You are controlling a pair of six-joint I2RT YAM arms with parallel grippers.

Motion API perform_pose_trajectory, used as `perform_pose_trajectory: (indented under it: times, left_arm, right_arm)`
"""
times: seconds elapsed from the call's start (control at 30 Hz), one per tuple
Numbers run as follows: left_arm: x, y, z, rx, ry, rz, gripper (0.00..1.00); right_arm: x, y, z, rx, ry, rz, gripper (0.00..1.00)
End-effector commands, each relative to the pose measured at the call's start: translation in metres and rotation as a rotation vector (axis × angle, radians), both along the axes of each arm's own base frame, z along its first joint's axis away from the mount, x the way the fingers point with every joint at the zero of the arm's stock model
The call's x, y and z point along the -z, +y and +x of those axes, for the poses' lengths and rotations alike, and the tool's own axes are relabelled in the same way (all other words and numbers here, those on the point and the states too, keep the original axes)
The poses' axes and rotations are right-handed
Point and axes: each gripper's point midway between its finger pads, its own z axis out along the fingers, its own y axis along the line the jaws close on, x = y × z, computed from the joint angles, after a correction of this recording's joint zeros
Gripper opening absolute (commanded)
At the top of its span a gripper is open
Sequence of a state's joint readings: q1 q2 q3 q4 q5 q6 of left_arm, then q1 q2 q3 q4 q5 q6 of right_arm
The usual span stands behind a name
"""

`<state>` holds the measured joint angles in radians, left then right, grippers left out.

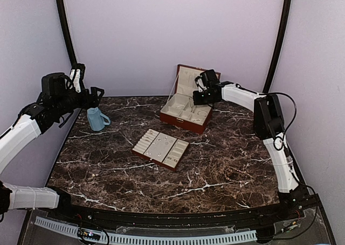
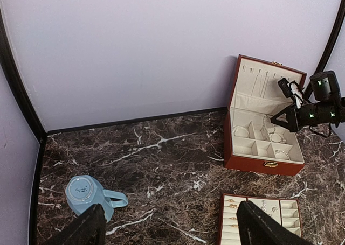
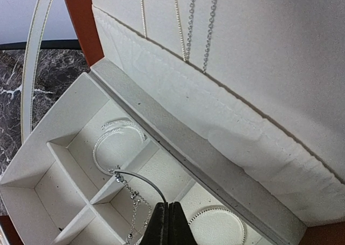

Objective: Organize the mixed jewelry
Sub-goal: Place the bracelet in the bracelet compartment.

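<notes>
- My right pincer (image 3: 164,223) is squeezed fully together over the open red-brown box (image 1: 186,114). A wire bangle (image 3: 143,177) with a fine chain (image 3: 133,202) dangling from it runs straight into the tips, so I judge it is pinched there, hanging above the dividers.
- More of the mixed jewelry (image 3: 124,124) sits close by. A beaded bangle lies in the cell just ahead and left of the tips, and a beaded ring (image 3: 215,208) lies in the cell immediately to their right. Necklaces (image 3: 188,24) hang on the lid lining well ahead of them.
- I read the step in hand as sorting this bangle into a box cell.
- Next, I would bring it down into one cell, keep the chain from draping over a divider, and only then part the fingers.
- My left pincer (image 2: 172,235) is spread wide with nothing in it, held high. The blue cup (image 2: 86,194) sits below and left of it. The cream tray (image 2: 288,211), holding a few small rings, sits below and to the right.
</notes>
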<state>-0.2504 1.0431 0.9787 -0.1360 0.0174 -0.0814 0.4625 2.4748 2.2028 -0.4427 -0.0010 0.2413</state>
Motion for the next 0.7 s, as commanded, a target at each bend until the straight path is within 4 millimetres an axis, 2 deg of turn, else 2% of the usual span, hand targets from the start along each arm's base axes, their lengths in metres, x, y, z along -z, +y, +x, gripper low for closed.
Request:
perform_pose_trajectory:
  times: [0.0, 0.37, 0.67]
  left_arm:
    - [0.0, 0.002, 0.0, 0.0, -0.014, 0.007, 0.87]
    - [0.001, 0.002, 0.002, -0.002, -0.009, 0.01, 0.87]
    - [0.002, 0.002, 0.002, -0.003, -0.008, 0.012, 0.87]
  right_arm:
    - [-0.003, 0.005, 0.01, -0.007, -0.025, 0.034, 0.0]
    - [0.001, 0.013, 0.012, -0.037, -0.023, 0.075, 0.0]
    - [-0.032, 0.015, 0.017, -0.035, -0.085, 0.109, 0.0]
